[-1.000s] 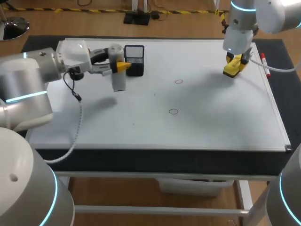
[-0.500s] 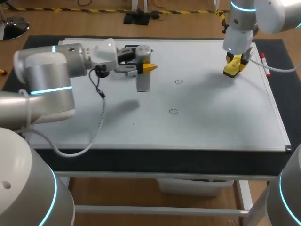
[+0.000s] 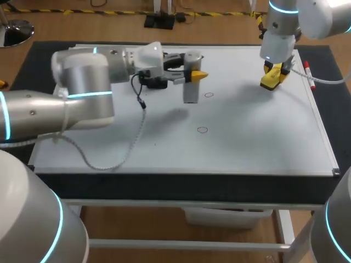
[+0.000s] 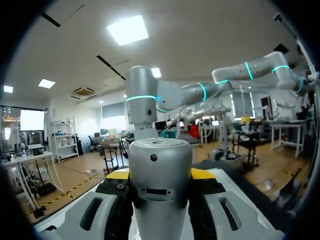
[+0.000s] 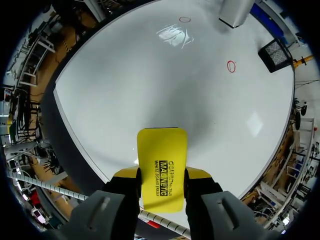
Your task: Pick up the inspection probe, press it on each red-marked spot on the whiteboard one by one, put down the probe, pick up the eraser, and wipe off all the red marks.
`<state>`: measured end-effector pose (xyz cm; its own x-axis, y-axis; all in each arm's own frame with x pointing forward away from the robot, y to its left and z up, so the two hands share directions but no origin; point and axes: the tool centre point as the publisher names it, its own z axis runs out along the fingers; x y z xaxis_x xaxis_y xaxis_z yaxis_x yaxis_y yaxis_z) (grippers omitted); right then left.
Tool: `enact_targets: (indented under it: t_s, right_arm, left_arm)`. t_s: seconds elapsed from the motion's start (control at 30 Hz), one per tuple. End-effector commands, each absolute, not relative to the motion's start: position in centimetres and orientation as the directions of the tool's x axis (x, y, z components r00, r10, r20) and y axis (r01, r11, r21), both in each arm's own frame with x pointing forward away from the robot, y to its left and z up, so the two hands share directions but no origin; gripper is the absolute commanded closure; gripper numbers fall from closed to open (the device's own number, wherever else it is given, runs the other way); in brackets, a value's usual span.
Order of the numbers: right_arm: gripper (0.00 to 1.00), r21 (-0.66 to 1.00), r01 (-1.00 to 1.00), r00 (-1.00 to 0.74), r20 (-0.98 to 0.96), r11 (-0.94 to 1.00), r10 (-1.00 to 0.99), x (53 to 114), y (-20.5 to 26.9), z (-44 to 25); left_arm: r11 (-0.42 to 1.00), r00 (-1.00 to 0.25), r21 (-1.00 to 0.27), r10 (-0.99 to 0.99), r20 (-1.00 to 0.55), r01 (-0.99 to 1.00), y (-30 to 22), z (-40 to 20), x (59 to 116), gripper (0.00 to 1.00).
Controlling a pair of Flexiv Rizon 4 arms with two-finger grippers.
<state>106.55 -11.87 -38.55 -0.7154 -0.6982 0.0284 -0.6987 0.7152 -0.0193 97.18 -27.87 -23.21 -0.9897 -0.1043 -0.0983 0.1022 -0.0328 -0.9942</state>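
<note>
Your flat white whiteboard (image 3: 258, 148) is the biggest thing here. It looks hard and slick, so anything pressed on it at a slant is likely to skate. Your left gripper (image 3: 193, 74) is clamped on the upright grey metal cylinder of the inspection probe (image 4: 161, 175), with a yellow tip on either side of its upper body. The probe hangs over the board just short of the farther thin red ring (image 3: 208, 95). It looks rigid, smooth and fairly heavy for its size, so a hold high on the round barrel could let it slip or twist under load. Press straight down its axis. Your right gripper (image 5: 161, 176) is closed on the yellow rectangular whiteboard eraser (image 5: 162, 165), gripping it across its narrow sides near the board's far right corner. It is probably light, with a stiff shell and a soft wiping face, and it should tolerate a firm squeeze. The nearer red ring (image 3: 202, 130) lies well apart from both tools. The probe's lower tip is cut off in the left wrist view, but from overhead you can tell that it is clear of the board. The eraser's underside is hidden too. The left arm hides the small black mesh holder (image 5: 276, 55) from the head view. Both rings are faint, and the arm may cover further marks.
</note>
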Motion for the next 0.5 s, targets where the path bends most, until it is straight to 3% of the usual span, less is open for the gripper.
enact_targets:
  t_s: [0.03,0.5]
  right_arm:
    - [1.00,-0.020,-0.700,-0.714,0.032,0.714,-0.699,106.6,-11.9,-38.5]
    - [1.00,-0.020,-0.700,-0.714,0.032,0.714,-0.699,106.6,-11.9,-38.5]
  left_arm:
    - [-0.060,-0.991,-0.993,-0.087,-0.099,0.104,-31.0,-24.1,99.2,1.00]
    - [-0.069,-0.989,-0.992,-0.109,-0.095,0.103,-32.9,-25.5,101.9,1.00]
